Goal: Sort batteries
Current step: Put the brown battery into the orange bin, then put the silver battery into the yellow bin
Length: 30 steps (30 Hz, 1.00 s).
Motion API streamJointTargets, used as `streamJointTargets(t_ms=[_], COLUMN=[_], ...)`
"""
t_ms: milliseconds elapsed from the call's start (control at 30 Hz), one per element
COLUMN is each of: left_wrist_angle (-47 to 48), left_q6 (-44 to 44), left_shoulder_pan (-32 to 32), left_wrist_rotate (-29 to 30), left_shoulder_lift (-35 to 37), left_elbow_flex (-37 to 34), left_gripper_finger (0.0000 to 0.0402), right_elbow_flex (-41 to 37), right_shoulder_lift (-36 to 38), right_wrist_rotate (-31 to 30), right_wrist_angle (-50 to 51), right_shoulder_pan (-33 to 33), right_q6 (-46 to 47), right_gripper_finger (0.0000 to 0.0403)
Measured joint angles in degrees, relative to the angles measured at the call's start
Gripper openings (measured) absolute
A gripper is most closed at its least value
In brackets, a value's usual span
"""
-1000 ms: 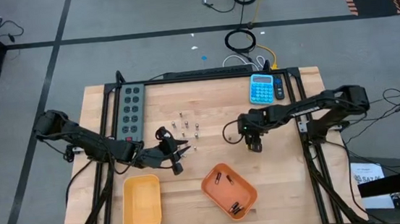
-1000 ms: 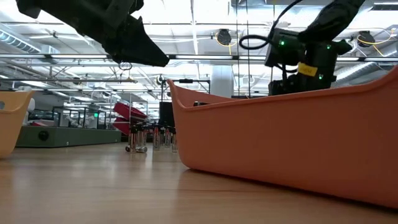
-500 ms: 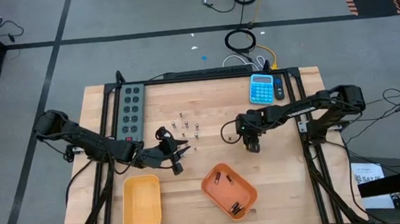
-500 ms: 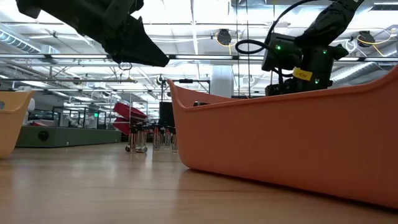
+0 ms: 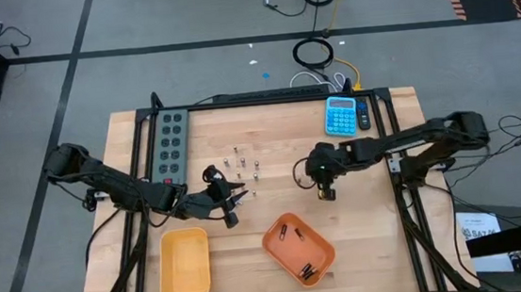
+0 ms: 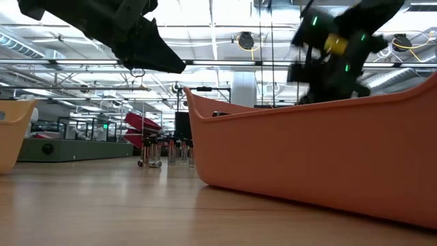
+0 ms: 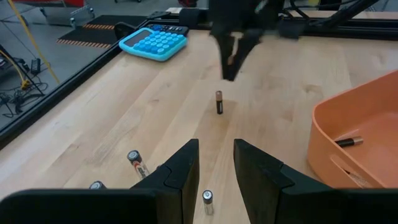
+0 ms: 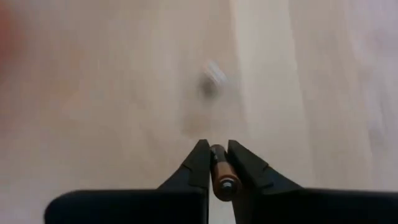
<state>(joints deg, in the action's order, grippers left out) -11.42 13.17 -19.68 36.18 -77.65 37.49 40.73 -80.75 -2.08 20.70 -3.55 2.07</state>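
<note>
Now the right hand (image 8: 217, 163) was found clamped on a single battery (image 8: 219, 172), where a second earlier its fingers had stood wide apart above the worktop (image 5: 381, 221). A grasp was thus judged made; carriage to the orange tray (image 5: 298, 247), already holding cells, remained. The left hand (image 7: 216, 163) was unchanged, fingers part-way apart and empty, beside the cluster of upright batteries (image 5: 241, 163). Another cell (image 7: 219, 101) lay loose mid-worktop.
</note>
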Motion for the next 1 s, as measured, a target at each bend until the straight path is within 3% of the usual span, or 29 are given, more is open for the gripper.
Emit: streamJointTargets(t_ms=[133, 300, 400, 633, 767, 1000], left_wrist_angle=[-0.02, -0.03, -0.04, -0.06, -0.04, 3.81], left_q6=[0.04, 1.54, 2.06, 3.10, 4.23, 8.71], left_shoulder_pan=[0.00, 0.49, 0.96, 1.01, 1.01, 0.90], left_wrist_rotate=[0.00, -2.25, -4.40, -4.46, -4.30, -1.81], left_shoulder_lift=[0.00, 0.00, 0.00, 0.00, 0.00, 0.00], left_elbow_flex=[-0.02, -0.02, -0.01, -0.02, -0.02, 0.89], left_gripper_finger=[0.0111, 0.0111, 0.0111, 0.0111, 0.0111, 0.0111], right_elbow_flex=[0.00, 0.00, 0.02, 0.02, 0.01, -0.32], right_shoulder_lift=[6.98, 9.58, 7.15, -3.25, -5.14, 1.85], right_wrist_rotate=[2.80, 19.67, 23.44, 22.94, 22.29, 2.68], right_wrist_angle=[-5.58, -14.22, -20.00, -29.04, -28.63, -28.46], right_shoulder_pan=[3.63, 8.50, 12.34, 16.22, 16.13, 21.90], right_q6=[0.84, 2.01, 1.93, 4.43, 4.85, 1.07], right_gripper_finger=[0.0016, 0.0016, 0.0028, 0.0080, 0.0107, 0.0127])
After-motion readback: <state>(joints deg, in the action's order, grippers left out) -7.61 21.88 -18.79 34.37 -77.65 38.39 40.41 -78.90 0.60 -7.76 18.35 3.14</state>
